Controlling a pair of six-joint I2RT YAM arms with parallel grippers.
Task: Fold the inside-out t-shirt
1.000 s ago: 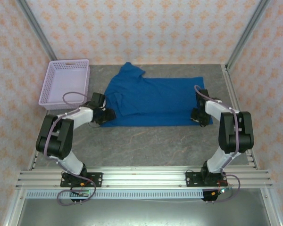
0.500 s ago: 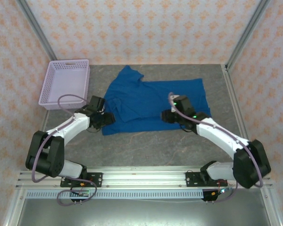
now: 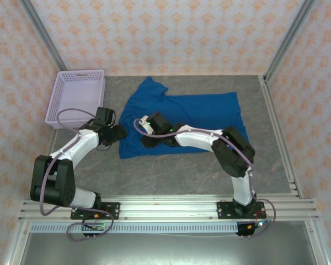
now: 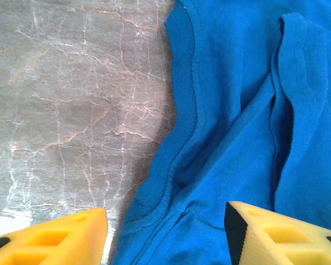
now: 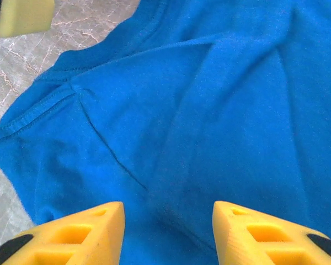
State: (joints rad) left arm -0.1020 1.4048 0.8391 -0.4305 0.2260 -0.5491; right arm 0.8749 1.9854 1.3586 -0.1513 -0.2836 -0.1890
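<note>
The royal-blue inside-out t-shirt lies spread on the grey table, one sleeve pointing to the back left. My left gripper is at the shirt's left edge. In the left wrist view it stands open, straddling a stitched hem of the shirt without pinching it. My right arm reaches across the shirt, and its gripper hovers over the near left part. It is open in the right wrist view, with smooth blue cloth below and nothing between its fingers.
A lavender mesh basket stands at the back left, close to the left arm. Bare marbled table lies between the shirt and the arm bases. One left fingertip shows at the top left of the right wrist view.
My right gripper swept from the shirt's right edge across to its near left part and the near right cloth stayed at the right. The left gripper shifted slightly left.
</note>
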